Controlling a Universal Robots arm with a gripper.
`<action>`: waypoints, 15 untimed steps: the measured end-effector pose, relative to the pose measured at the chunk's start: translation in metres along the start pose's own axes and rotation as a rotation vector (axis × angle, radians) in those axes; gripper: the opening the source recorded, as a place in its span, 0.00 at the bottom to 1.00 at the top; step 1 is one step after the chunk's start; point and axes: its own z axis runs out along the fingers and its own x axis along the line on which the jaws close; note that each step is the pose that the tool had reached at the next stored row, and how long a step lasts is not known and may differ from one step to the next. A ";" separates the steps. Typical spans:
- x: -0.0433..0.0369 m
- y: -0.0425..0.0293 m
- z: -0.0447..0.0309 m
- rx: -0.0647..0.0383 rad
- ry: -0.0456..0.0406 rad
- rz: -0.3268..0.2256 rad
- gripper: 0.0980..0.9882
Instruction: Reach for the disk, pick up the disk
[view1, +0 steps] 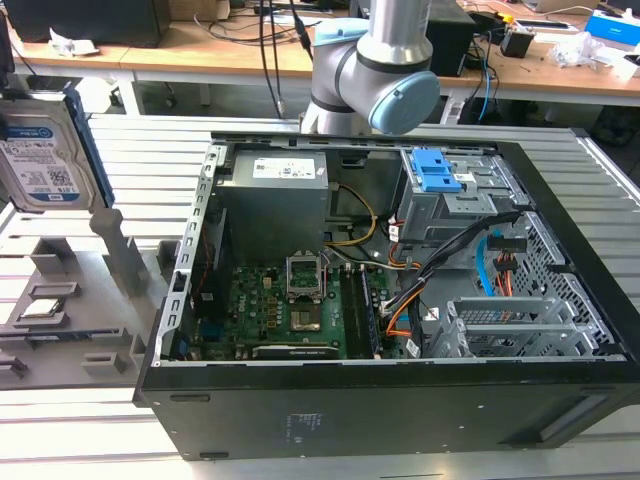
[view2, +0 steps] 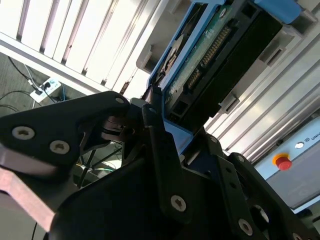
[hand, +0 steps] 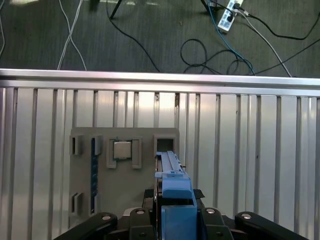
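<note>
**Grasp stage of the disk pick-up.** The disk stands on edge above the grey fixture tray. The tray lies on the slatted surface, toward the surface's edge at the exterior view's left. The open computer case sits near the tray, further in from that edge.

In the exterior view the disk's labelled face is turned to the camera. Its lower edge appears clear of the tray and of the tray's upright post. The arm rises behind the case.

In the second wrist view the disk shows its circuit-board side. The jaws are closed onto its near end, with a black finger pressed against the blue bracket.

The first wrist view looks down along the bracket edge of the disk. Below it lie the tray, a processor chip seated in a pocket of the tray, and the surface. Past the surface's far edge is the floor.

**Step in hand.** The reach is judged complete, and the grasp made. The pick-up itself appears largely done, since the disk seems to be carried by the jaws alone. Whether its lowest corner is fully free of the tray's slot cannot be told.

**What further motion calls for.** The hold rests on a narrow plastic bracket, so any further travel calls for a steady, upright path. It also needs enough height to clear the post and the wall of the case.
</note>
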 end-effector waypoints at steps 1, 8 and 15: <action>0.0001 -0.0002 -0.0014 0.000 0.0000 0.000 0.30; 0.0003 -0.0013 -0.0113 -0.001 0.0000 0.000 0.30; 0.0006 -0.0025 -0.0218 -0.002 -0.0001 0.000 0.30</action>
